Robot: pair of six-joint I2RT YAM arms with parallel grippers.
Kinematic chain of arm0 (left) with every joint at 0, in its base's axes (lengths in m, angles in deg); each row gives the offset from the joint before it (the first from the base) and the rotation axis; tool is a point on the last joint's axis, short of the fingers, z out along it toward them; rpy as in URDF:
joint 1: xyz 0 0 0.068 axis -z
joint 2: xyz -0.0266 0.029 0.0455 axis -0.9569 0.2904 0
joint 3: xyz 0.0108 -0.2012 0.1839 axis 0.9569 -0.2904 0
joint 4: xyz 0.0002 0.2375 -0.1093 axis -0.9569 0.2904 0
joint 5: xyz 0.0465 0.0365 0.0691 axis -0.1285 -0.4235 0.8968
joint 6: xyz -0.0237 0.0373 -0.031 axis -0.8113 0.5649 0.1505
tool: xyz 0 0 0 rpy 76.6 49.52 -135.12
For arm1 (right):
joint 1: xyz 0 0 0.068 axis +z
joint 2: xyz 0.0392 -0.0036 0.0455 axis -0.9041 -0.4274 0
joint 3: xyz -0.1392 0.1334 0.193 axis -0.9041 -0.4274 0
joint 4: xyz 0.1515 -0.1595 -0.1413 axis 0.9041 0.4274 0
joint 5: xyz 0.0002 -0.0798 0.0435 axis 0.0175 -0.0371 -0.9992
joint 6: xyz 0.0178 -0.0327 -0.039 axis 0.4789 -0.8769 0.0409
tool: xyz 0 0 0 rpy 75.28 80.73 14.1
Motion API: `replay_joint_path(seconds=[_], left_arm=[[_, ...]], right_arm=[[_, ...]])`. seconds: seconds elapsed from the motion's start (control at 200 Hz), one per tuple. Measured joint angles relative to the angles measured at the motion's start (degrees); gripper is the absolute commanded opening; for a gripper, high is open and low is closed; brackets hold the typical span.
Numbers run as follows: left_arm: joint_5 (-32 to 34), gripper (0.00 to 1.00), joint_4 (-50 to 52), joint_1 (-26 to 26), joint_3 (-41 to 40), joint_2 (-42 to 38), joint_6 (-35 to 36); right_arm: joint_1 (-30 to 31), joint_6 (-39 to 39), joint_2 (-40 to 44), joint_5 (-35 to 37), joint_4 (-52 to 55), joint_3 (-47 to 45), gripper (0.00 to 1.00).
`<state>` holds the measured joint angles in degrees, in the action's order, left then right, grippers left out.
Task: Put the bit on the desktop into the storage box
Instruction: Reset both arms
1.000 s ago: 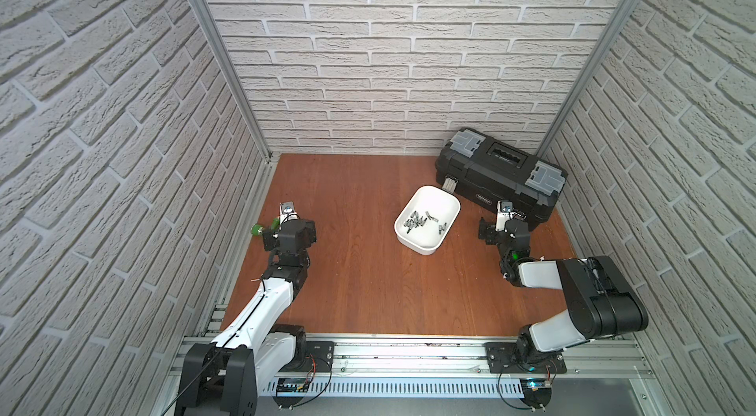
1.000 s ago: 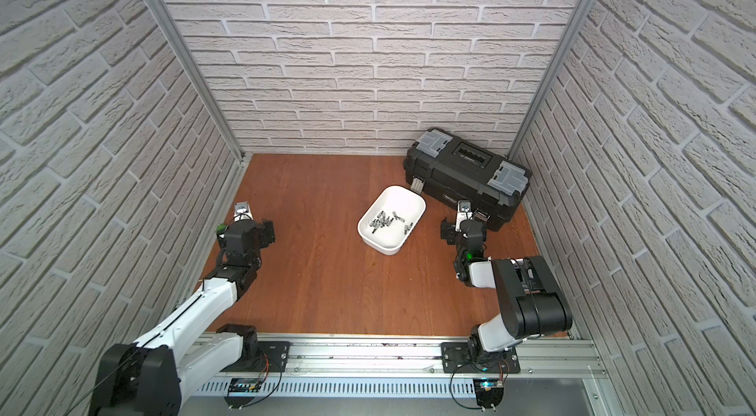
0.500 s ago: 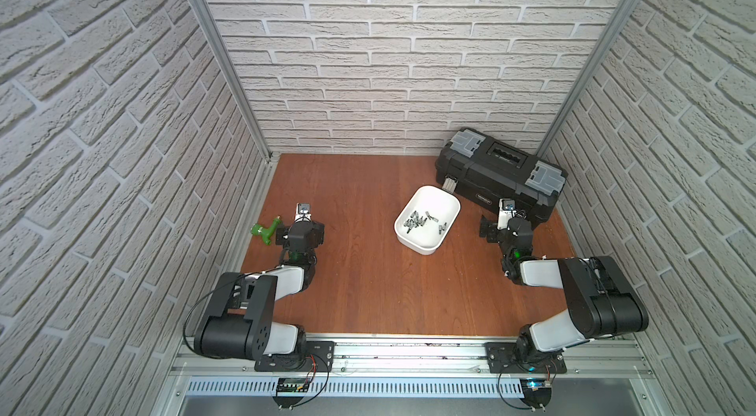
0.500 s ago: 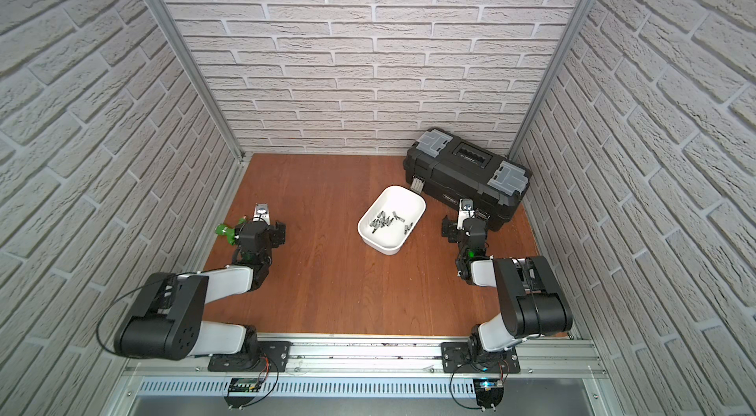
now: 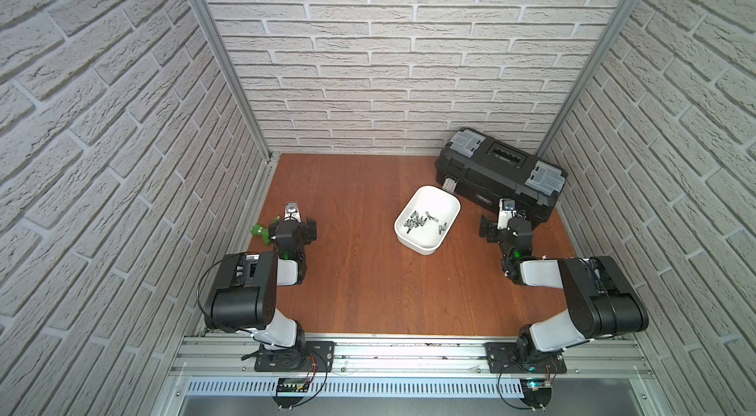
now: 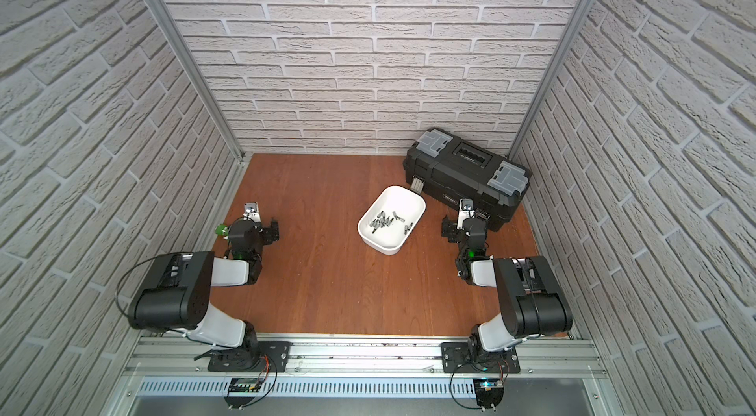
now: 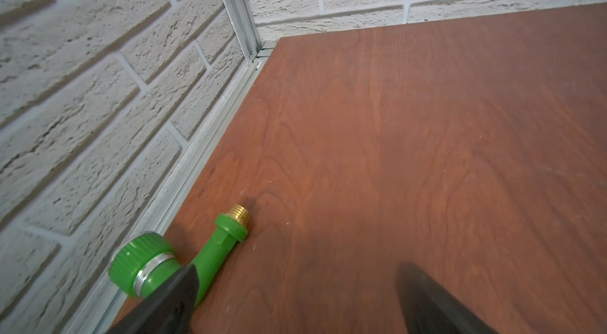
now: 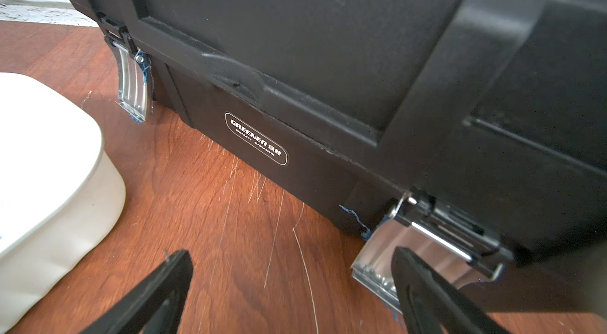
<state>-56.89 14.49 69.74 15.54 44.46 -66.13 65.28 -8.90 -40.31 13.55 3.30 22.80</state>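
The white storage box [image 5: 433,201] [image 6: 399,199] sits right of the middle of the reddish-brown desktop [image 5: 368,279], and several small grey bits [image 5: 419,221] lie inside it. A bit on the bare desktop is out of view in every frame. My left gripper [image 5: 291,226] [image 7: 297,270] hangs open and empty low over the board near the left wall. My right gripper [image 5: 507,226] [image 8: 290,253] is open and empty too. It stands between the storage box [image 8: 49,168] and the black toolbox, and one finger [image 8: 427,289] sits in front of a metal latch [image 8: 377,260].
A big black toolbox [image 5: 499,172] [image 8: 328,53] stands at the back right, close behind the storage box. A green hose fitting with a brass thread [image 7: 184,257] [image 5: 259,230] lies by the left rail, beside my left finger. Brick walls close in three sides.
My left arm's elbow has swung forward and now stands out to the left of its base, while the gripper stays near the green fitting. The right arm has hardly moved. Both grippers stay open.
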Motion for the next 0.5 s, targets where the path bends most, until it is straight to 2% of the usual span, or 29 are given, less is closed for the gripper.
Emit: replay_joint_path(seconds=[0.5], left_arm=[[-1.77, 0.98, 1.16, 0.28, 0.26, 0.0, -0.87]], right_arm=[[0.0, 0.02, 0.0, 0.0, 0.0, 0.0, 0.99]])
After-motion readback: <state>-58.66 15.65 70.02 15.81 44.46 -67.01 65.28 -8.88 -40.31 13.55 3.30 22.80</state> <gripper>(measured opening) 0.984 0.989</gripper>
